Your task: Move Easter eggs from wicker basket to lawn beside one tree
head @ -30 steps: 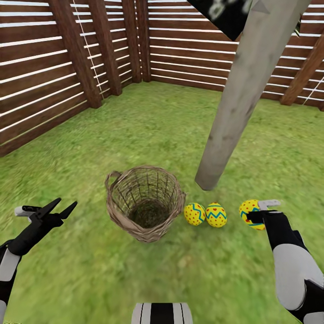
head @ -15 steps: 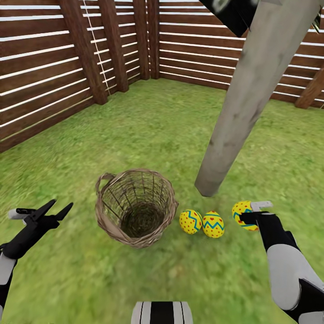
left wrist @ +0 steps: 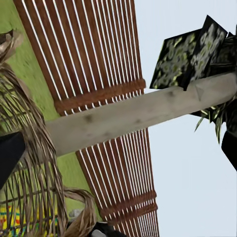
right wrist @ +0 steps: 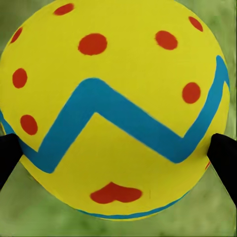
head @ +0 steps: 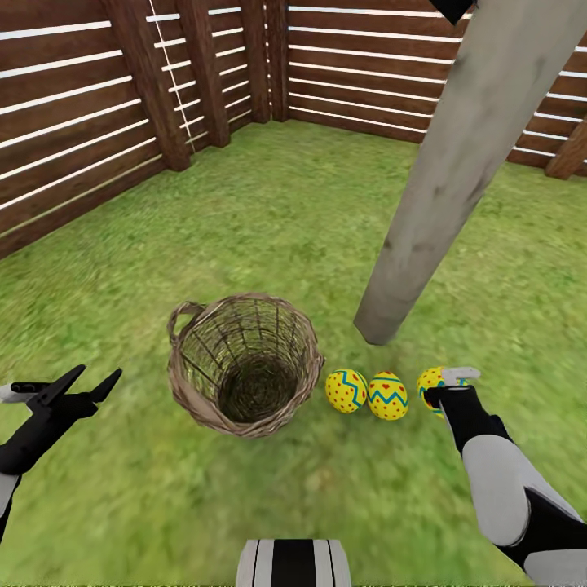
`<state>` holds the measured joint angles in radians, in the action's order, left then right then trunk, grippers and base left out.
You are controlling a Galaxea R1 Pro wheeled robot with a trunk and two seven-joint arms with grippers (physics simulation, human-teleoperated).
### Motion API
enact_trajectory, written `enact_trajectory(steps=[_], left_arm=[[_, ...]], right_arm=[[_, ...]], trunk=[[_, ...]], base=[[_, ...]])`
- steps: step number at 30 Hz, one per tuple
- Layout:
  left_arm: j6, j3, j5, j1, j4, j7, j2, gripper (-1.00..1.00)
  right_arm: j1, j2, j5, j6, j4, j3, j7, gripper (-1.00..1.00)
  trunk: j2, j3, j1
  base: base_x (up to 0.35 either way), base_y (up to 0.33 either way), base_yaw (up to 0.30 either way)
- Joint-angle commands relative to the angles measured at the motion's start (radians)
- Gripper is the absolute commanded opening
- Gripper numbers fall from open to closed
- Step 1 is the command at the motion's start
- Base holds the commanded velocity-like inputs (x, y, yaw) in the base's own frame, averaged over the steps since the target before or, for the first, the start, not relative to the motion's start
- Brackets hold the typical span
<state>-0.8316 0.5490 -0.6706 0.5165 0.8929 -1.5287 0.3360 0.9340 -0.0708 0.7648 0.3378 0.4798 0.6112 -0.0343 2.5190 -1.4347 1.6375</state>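
The wicker basket (head: 244,367) stands upright on the lawn (head: 269,220) with nothing in it. Two Easter eggs (head: 346,390) (head: 388,395) lie side by side just right of it, near the foot of the tree (head: 444,179). My right gripper (head: 444,385) is shut on a third Easter egg (head: 429,383), held low beside the other two. The right wrist view has that egg (right wrist: 113,108) between the black fingertips (right wrist: 224,158). My left gripper (head: 98,375) hangs open left of the basket. In the left wrist view are the basket's weave (left wrist: 24,163) and the trunk (left wrist: 138,116).
A brown slatted wooden fence (head: 90,122) closes the lawn at the left and back, forming a corner (head: 273,65). Open grass stretches between the basket and the fence. The pale trunk leans up to the right, with dark leaves (left wrist: 197,54) at its top.
The head camera has shifted and the picture with it. My right gripper has carried its egg lower and closer to the two eggs on the grass. The left gripper stays open.
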Motion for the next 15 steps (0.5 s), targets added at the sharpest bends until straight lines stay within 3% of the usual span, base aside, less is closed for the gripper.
enact_trajectory(steps=[1,4,5,10,15], left_arm=[[-0.011,0.000,0.000,0.000,0.000,-0.004,0.000,1.00],[-0.011,0.000,0.000,0.000,0.000,-0.004,0.000,1.00],[-0.011,0.000,0.000,0.000,0.000,-0.004,-0.001,1.00],[-0.011,0.000,0.001,0.000,0.000,-0.004,-0.002,1.00],[-0.011,0.000,0.002,0.000,0.000,-0.004,-0.003,1.00]], right_arm=[[0.002,0.002,0.007,-0.001,-0.009,0.003,-0.006,-1.00],[0.035,0.000,0.004,-0.035,-0.090,0.002,-0.050,-1.00],[0.072,0.000,0.005,-0.071,-0.134,0.004,-0.165,-1.00],[0.110,-0.001,0.004,-0.113,-0.213,0.005,-0.175,-1.00],[0.133,-0.001,0.001,-0.114,-0.232,0.007,-0.178,-1.00]], trunk=[[0.001,-0.005,0.000],[0.001,-0.016,0.002],[0.001,-0.020,0.002],[0.003,-0.039,0.004],[0.004,-0.059,0.007]], base=[[0.000,0.000,0.000],[0.000,0.000,0.000],[0.000,0.000,0.000],[0.000,0.000,0.000],[0.000,0.000,0.000]])
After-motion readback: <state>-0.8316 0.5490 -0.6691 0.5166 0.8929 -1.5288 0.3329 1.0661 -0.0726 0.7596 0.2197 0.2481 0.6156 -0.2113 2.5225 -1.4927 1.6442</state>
